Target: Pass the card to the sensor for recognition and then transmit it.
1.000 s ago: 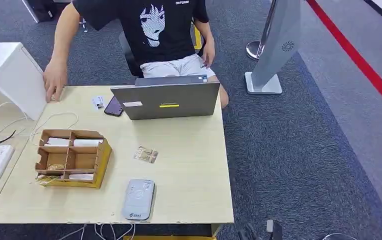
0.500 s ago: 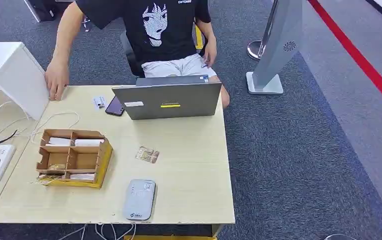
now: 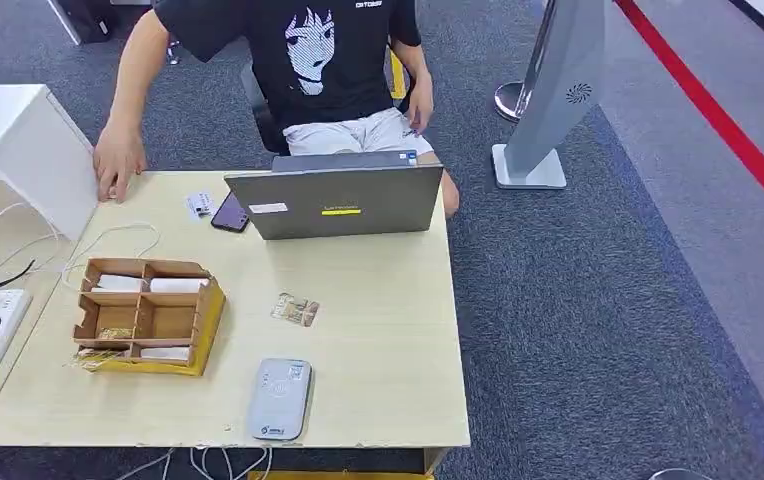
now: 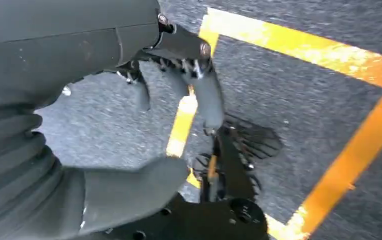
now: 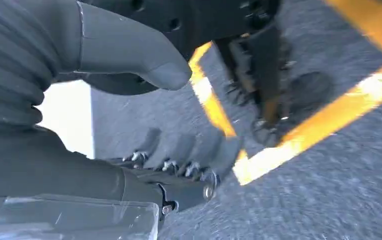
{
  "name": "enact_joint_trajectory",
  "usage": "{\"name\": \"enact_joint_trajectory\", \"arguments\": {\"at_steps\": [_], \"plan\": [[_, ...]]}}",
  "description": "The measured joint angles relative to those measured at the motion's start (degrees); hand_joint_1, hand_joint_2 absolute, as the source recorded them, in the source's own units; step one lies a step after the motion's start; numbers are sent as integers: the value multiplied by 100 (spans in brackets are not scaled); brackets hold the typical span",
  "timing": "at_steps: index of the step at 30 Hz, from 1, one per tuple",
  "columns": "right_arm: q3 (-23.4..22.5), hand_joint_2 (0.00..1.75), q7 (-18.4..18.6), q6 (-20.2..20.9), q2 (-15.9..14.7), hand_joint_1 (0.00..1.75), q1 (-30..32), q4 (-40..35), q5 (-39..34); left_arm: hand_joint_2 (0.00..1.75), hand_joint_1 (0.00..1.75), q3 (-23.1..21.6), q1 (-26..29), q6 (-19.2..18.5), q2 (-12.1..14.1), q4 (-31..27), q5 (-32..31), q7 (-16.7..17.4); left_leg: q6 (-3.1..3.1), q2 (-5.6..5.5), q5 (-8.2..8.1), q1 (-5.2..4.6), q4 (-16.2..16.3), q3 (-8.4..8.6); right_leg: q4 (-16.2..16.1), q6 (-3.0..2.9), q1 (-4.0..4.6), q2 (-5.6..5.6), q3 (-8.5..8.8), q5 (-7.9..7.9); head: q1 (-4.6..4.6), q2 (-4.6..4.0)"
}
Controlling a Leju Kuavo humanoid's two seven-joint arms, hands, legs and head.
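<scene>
Nothing on table (image 3: 378, 300) moved | card (image 3: 294, 310) beside sensor (image 3: 279, 399) | left hand (image 4: 144, 125), right hand (image 5: 144, 115): fingers apart, empty

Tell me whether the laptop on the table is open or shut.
Open. The laptop has its lid raised, back toward the camera, screen facing the seated person.

Office, laptop (image 3: 336, 203) on desk (image 3: 388, 330), carpet (image 3: 598, 300)

card (image 3: 293, 310): tabletop (image 3: 378, 330) centre
sensor (image 3: 279, 399): 6 o'clock of card, near edge
divided box (image 3: 144, 315): 9 o'clock of card
laptop (image 3: 336, 200): 12 o'clock, far edge
</scene>
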Motion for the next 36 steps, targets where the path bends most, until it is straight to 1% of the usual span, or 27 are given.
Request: {"name": "enact_joint_trajectory", "arguments": {"at_steps": [2, 5, 9, 13, 14, 15, 16, 22, 29, 36], "plan": [[249, 175, 0, 68, -48, 0, 41, -2, 30, 175, 0, -110, 12, 2, 26, 9, 40, 48, 0, 0, 0, 0, 0, 1, 0, 0, 0, 0, 1, 0, -2, 0], [660, 175, -28, 100, -131, 0, 110, -13, -81, 175, 0, -451, 44, -13, 79, 11, 232, 103, 0, 0, 0, 0, 0, 1, 0, 0, 0, -1, 2, -1, 0, 0], [1130, 175, -77, 159, -236, 0, 210, -68, -298, 175, 0, -956, 108, -63, 184, 9, 516, 155, 0, 0, 0, 0, 0, 0, 0, 1, 0, -1, 2, -1, -4, 0], [1567, 175, -144, 203, -328, 0, 304, -138, -527, 175, 0, -1550, 200, -116, 293, 9, 809, 221, 2, 0, -1, 0, 0, 1, 0, 2, 0, -1, 3, -2, -4, 0], [1666, 175, -155, 214, -341, 0, 326, -153, -580, 0, 0, -1697, 222, -125, 326, 9, 877, 225, 2, 0, -2, 0, 0, 0, 0, 2, 0, -1, 3, -2, -4, 0], [1781, 175, -166, 232, -378, 0, 354, -175, -643, 0, 0, -1865, 249, -131, 356, 9, 956, 251, 2, 0, -2, 0, 0, 1, 0, 2, 0, -1, 4, -2, -4, 0], [1889, 0, -182, 253, -396, 0, 377, -197, -698, 0, 0, -2018, 272, -147, 376, 9, 1030, 267, 2, 0, -2, 0, 0, 1, 0, 2, 0, -1, 4, -2, -7, 0], [2527, 0, -275, 319, -540, 0, 530, -328, -1037, 0, 0, -2958, 424, -227, 542, 9, 1467, 347, 3, 0, -2, 0, 0, 1, 0, 2, 0, -1, 4, -2, -7, 0], [3331, 0, -387, 409, -724, 0, 712, -507, -1450, 0, 0, -4180, 607, -315, 745, -26, 1996, 457, 3, 0, -3, 0, 0, 0, 0, 2, 0, -1, 4, -3, -7, 0], [4037, 0, -496, 503, -870, 0, 876, -658, -1861, 0, 0, -5233, 780, -411, 907, -105, 2525, 570, 3, 0, -3, 0, 0, -1, 0, 3, 0, -1, 4, -3, -7, 0]]}}
